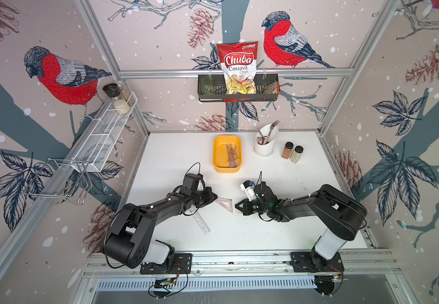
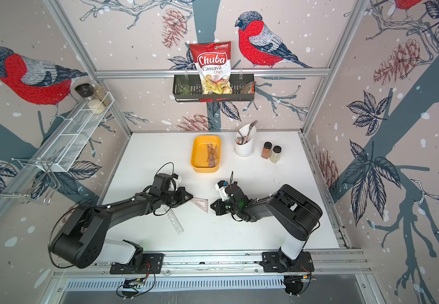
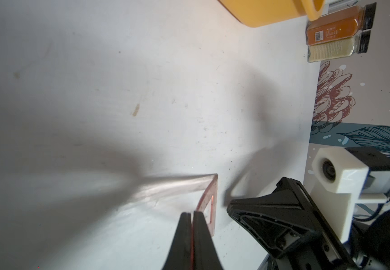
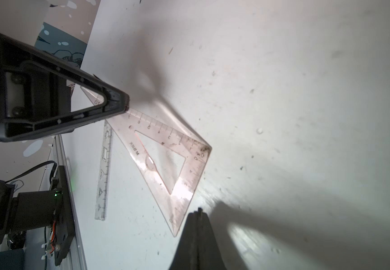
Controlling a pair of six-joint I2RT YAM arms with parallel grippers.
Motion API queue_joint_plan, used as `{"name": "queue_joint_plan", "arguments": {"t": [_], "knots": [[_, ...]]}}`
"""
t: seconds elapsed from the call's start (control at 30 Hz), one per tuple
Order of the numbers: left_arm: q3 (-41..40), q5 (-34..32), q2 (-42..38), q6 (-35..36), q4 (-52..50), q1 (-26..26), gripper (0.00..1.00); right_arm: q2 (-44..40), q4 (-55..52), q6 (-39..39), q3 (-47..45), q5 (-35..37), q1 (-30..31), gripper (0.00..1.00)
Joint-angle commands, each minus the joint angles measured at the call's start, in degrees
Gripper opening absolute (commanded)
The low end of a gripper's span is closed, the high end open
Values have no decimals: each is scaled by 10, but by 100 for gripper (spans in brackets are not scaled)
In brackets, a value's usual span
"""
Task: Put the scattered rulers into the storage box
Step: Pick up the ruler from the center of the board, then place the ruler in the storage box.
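A: Left gripper (image 1: 214, 197)?
B: Clamped thin on the pink triangular set square (image 1: 225, 204), gripping its scale edge near one corner. From the left wrist, just a pink sliver pinched between two black fingers (image 3: 181, 233).
A: Lying flat on the table (image 1: 265, 231)?
B: Tilted, going by the shadow beneath: gripped edge up, opposite corner low. Cannot tell whether touching the table there.
A: Right gripper (image 1: 237, 205)?
B: Shut tight, holding nothing. Pointed at the set square, tip just beside its low corner, facing the left gripper across it.
A: Anything else loose?
B: A clear straight stencil ruler (image 1: 202, 221), flat on the table, partly under the left arm, one end right by the set square.
A: And the storage box (image 1: 214, 154)?
B: Yellow-orange, toward the back of the table, well apart from both grippers. Holding several pinkish rulers (image 1: 232, 154) in a loose pile. Next to it, a white cutlery cup (image 1: 264, 150) with a fork sticking out, then two spice jars (image 1: 288, 150).
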Motion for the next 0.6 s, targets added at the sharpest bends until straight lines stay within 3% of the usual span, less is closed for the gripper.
{"name": "queue_joint_plan", "arguments": {"t": [0.0, 0.27, 0.57], "knots": [[38, 6, -16, 18, -38, -1, 0, -40, -41, -25, -1, -6, -24, 7], [267, -10, 36, 75, -149, 21, 0, -120, -109, -76, 20, -23, -101, 9], [565, -29, 258, 137, -242, 37, 0, -94, -103, -88, 58, -83, -155, 9]]}}
